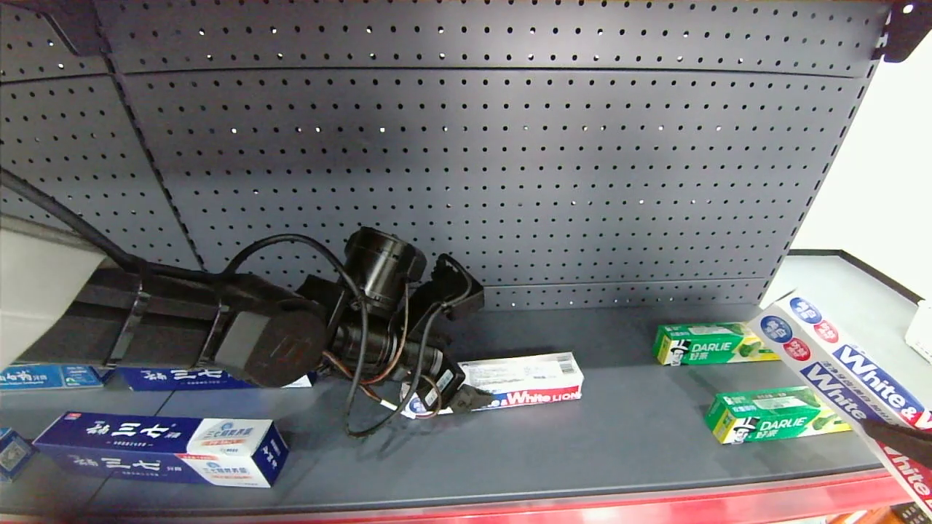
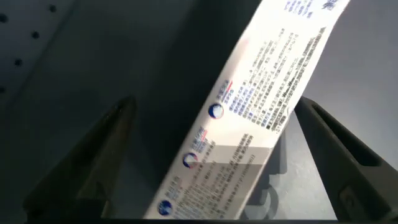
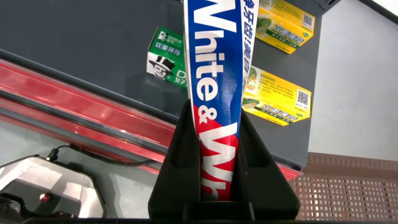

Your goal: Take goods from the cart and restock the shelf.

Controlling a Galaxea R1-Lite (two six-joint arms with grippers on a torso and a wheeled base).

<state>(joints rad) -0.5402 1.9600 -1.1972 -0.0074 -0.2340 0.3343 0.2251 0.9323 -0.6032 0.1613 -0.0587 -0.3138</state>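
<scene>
Two toothpaste boxes sit at your claws. In the head view your left claw [image 1: 477, 397] is at the near end of a white-topped box [image 1: 520, 380], which lies flat mid-shelf. That view shows one of the fingers. The left wrist view shows them spread wide, one on each side of the box [image 2: 249, 124] and neither touching it.

Your right claw [image 1: 901, 438] is at the shelf's right front corner. Only a dark sliver of it shows from the head, but the right wrist view shows it [image 3: 216, 112] clamped on the lower part of the held box [image 3: 217, 56], a red-and-blue one. From the head, the held box [image 1: 837, 364] tilts up and back, with its top end just beside the rear green box [image 1: 710, 343] and its side close to the front green box [image 1: 772, 415].

The pegboard [image 1: 510, 160] closes off the back of the shelf [image 1: 619, 451], and the red lip [image 1: 582, 506] runs along its front. Bare shelf lies between the white-topped box and the green pair, and along the front from the blue box [image 1: 160, 447] to the front green box. More blue boxes [image 1: 196, 378] sit at the back left under your left arm.
</scene>
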